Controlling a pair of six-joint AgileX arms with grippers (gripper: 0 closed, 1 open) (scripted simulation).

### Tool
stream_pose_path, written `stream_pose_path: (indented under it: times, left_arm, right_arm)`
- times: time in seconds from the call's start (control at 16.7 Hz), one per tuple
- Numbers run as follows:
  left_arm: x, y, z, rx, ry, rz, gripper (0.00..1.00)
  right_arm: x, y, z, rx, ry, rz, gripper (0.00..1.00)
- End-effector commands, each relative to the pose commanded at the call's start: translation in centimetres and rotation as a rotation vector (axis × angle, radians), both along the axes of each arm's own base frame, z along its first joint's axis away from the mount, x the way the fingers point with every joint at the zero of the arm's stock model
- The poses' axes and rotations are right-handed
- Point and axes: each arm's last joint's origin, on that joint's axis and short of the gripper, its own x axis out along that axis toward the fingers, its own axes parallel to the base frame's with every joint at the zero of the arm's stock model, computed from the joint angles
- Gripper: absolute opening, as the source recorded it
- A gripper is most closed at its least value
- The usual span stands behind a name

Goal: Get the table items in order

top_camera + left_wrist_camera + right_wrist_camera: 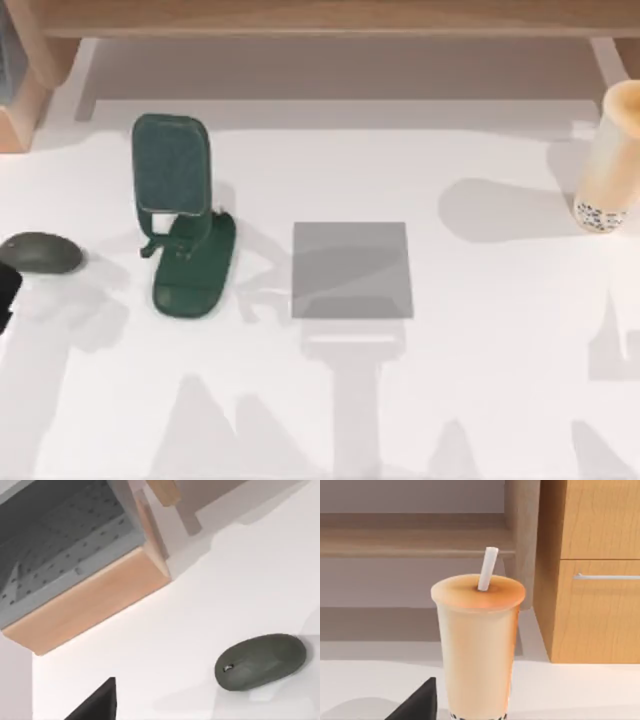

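Top view: the mouse (42, 252) lies at the table's (480, 380) left edge, left of a green phone stand (182, 225). A grey square mat (352, 270) sits at centre. The cup (612, 160) stands upright at the right edge.

Left wrist view: the mouse (260, 661) rests on the table; the left gripper's jaw state cannot be determined.

Right wrist view: the cup (477, 645), with a white straw (487, 568), stands before a wooden cabinet (592, 570); the right gripper's jaw state cannot be determined.

bright even light, soft grey shadows across the white table (480, 400)
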Motion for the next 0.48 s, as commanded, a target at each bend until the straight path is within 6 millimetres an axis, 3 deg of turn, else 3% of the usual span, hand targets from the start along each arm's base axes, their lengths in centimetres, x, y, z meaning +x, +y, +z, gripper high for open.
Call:
stream_pose_path:
  times: [0.24,0.48]
  left_arm:
    - [6.6,0.3,2.1,0.256,0.32,-0.195,1.0]
    - [13.6,0.6,1.9,0.445,0.584,-0.452,1.0]
  right_arm:
    - [0.0,0.0,0.0,0.0,0.0,0.0,1.0]
    - [0.0,0.0,0.0,0.0,0.0,0.0,1.0]
